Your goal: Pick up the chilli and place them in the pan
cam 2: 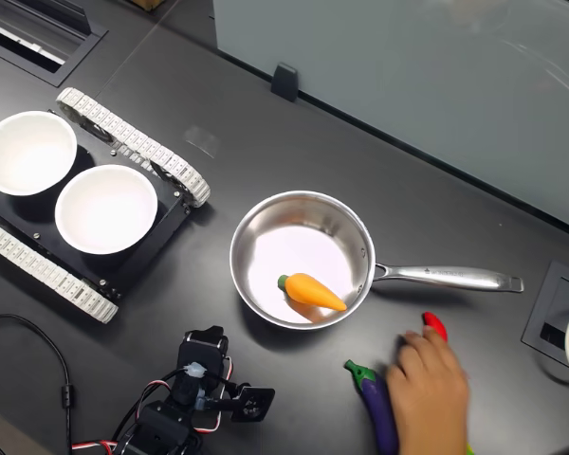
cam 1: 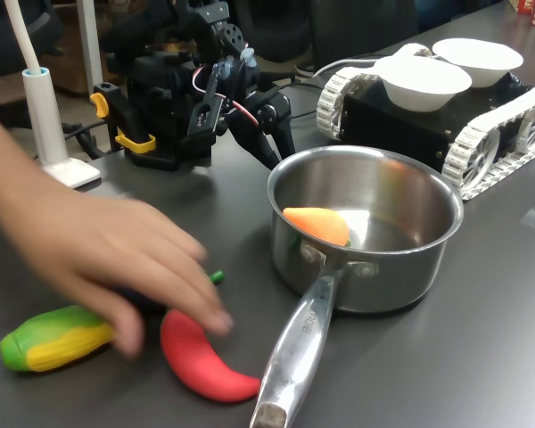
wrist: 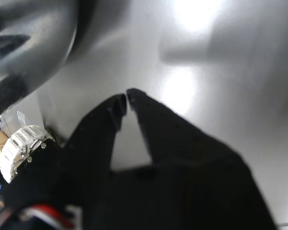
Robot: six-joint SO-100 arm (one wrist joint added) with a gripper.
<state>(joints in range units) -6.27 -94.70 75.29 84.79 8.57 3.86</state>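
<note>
lying by hand (cam 1: 98, 245), chilli (cam 1: 201, 357) well apart from pincer (wrist: 127, 97), tips pressed together.

A robotics lab — dark bench (cam 2: 474, 190), tracked robot base (cam 2: 123, 171), loose servo wiring (cam 2: 38, 351).

Bright overhead glare, motion-blurred hand (cam 1: 98, 259)

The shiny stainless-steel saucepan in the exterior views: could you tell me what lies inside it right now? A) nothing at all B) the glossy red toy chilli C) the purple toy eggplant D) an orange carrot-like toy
D: an orange carrot-like toy lies inside the shiny stainless-steel saucepan, while the glossy red toy chilli and the purple toy eggplant are on the table beside a person's hand.
</note>
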